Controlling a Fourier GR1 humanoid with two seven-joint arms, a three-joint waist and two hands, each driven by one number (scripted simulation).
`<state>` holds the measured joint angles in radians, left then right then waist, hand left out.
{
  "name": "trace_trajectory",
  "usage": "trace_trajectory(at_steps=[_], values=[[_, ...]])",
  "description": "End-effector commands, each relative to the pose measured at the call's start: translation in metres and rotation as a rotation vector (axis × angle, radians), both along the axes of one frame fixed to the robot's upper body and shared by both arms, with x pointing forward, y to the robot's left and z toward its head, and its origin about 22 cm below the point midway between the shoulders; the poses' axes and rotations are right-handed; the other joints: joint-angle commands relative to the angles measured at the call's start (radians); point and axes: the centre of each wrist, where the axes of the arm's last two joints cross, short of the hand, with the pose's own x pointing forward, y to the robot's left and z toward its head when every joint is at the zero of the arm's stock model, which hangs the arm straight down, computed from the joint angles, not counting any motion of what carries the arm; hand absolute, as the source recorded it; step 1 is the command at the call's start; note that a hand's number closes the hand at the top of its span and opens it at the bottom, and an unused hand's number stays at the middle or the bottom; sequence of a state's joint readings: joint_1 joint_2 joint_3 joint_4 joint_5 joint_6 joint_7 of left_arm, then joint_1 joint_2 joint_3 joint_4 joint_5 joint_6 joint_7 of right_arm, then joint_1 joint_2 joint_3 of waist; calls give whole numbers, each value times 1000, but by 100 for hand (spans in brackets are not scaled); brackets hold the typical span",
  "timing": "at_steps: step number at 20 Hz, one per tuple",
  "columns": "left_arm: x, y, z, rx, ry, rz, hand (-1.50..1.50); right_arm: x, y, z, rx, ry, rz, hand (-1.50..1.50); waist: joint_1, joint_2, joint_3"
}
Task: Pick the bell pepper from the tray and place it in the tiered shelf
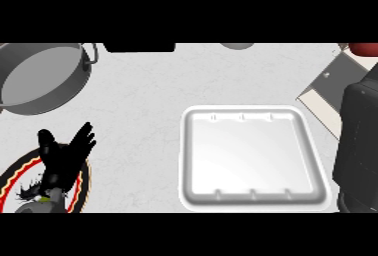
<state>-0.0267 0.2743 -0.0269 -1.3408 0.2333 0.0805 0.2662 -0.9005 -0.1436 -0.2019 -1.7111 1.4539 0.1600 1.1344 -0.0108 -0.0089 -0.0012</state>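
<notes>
L hand (65,150) rests open at lower left, fingers up and spread, holding nothing, over a red-and-yellow-rimmed plate (13,172). White tray (255,157) sits well to the hand's right on the bench (140,90). Grey pot (40,77) lies beyond the hand. Can't see the pepper anywhere; R hand out of view.

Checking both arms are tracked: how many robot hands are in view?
1: the left hand, open, at lower left over a red-rimmed plate. The right hand is out of view.
</notes>
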Motion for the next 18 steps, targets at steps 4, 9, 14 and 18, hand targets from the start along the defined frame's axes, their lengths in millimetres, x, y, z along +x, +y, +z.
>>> trace_trajectory(at_steps=[4, 9, 14, 18], values=[[-3, 5, -11, -18, 0, 17, 0, -17, -52, 50, 86, 49, -167, 150, 0, 4, 0], [4, -5, -2, -10, 5, -14, 0, -17, -93, 73, 80, 68, -173, 150, 6, 6, 1], [-3, 7, 1, -1, -13, 3, 0, -22, -120, 80, 97, 139, -137, 150, 10, 5, 1], [-1, 25, 23, 10, -27, -13, 0, -6, -156, 42, 75, 213, -108, 150, 16, 8, 2]])
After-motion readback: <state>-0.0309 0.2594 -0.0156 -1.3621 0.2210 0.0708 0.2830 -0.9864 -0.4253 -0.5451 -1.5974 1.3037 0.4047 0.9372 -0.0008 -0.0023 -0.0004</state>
